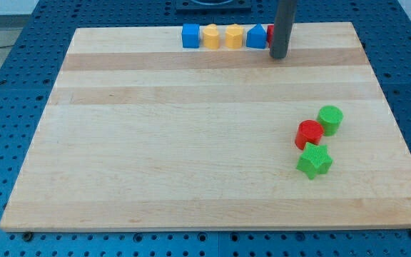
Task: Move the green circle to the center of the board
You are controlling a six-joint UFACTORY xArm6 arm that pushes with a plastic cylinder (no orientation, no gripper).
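**Green circle hemmed in on the right; tip far off at the top row**

Your green circle [330,119] sits on the view's right side of the surface [191,143], well away from the centre. Touching it on its lower left is a red cylinder [309,133], and just below that, touching or nearly so, a green star [314,160]. The three form a tight cluster.

My tip [280,56] stands at the view's top, well apart from the cluster, beside a row of blocks along the top edge: a blue cube [190,36], two yellow blocks [210,36] [233,36] whose shapes you can't settle from here, a blue peaked block [257,36], and a sliver of red [270,36] mostly hidden behind the rod. There is no claw on this arm, only the bare rod, so nothing is held.

Risks, as judgement:
- A straight push leftward toward centre would likely drive the circle into the red cylinder and drag it, perhaps the star too, along.
- A round block tends to slip off a thin rod if struck off-centre; it may veer.
- Leaving the top row carelessly could clip the hidden red piece.
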